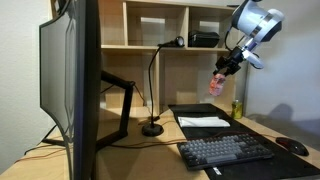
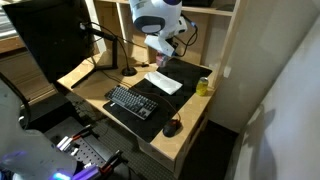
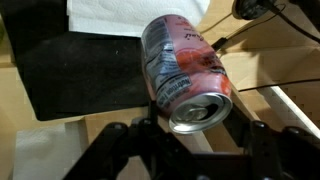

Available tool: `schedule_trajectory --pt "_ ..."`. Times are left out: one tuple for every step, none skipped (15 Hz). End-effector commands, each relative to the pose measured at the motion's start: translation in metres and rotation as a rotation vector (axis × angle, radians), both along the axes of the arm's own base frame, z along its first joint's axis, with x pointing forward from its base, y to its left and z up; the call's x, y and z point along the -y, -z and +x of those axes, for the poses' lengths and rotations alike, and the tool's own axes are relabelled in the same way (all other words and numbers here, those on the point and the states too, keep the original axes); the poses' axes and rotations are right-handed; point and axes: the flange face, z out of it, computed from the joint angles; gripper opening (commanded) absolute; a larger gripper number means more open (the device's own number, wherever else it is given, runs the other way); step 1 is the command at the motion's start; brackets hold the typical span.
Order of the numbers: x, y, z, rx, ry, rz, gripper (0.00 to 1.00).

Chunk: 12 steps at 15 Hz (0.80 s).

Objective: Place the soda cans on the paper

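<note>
**A:** Where do we have the pink can [image 1: 218, 84]?

**B:** We hold it in the air above the right side of the desk. The gripper [image 1: 224, 70] is closed around it. In the wrist view the fingers [image 3: 143, 130] press on both sides of the can near its silvery top. The can hangs tilted, its bottom pointing away from the wrist.

**A:** Why so high?

**B:** We judge the height is meant to carry it clear of the keyboard [image 1: 225, 150] and lamp [image 1: 152, 129]. The paper [image 1: 203, 121] lies flat on the black mat [image 3: 80, 70], below the can and a little to the left.

**A:** And the yellow-green can [image 1: 237, 108]?

**B:** It stands upright on the desk near the right wall, just beside the mat and off the paper. We judge that its move is not yet done.
</note>
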Motion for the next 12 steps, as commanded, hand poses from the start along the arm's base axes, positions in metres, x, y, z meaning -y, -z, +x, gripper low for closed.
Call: schedule_trajectory --pt "0.0 0.0 0.0 -0.003 0.003 -0.003 0.67" --pt "0.0 0.0 0.0 -0.004 0.003 -0.004 0.42" --pt "-0.003 -0.001 0.004 0.03 -0.049 0.014 0.42" --pt "-0.006 -0.001 0.005 0.042 -0.102 0.038 0.42" --pt "-0.009 -0.001 0.007 0.06 -0.17 0.052 0.42" --pt "-0.011 0.0 0.007 0.064 -0.222 0.058 0.42" --pt "-0.012 0.0 0.006 0.06 -0.255 0.059 0.42" --pt "-0.069 -0.017 0.002 0.015 -0.257 0.066 0.42" --pt "-0.077 -0.005 0.014 0.017 -0.243 0.051 0.42" --pt "-0.091 -0.002 0.02 0.014 -0.242 0.048 0.42" --pt "-0.115 0.0 0.023 0.043 -0.242 0.003 0.42" --pt "-0.139 0.004 0.025 0.065 -0.263 -0.033 0.42"
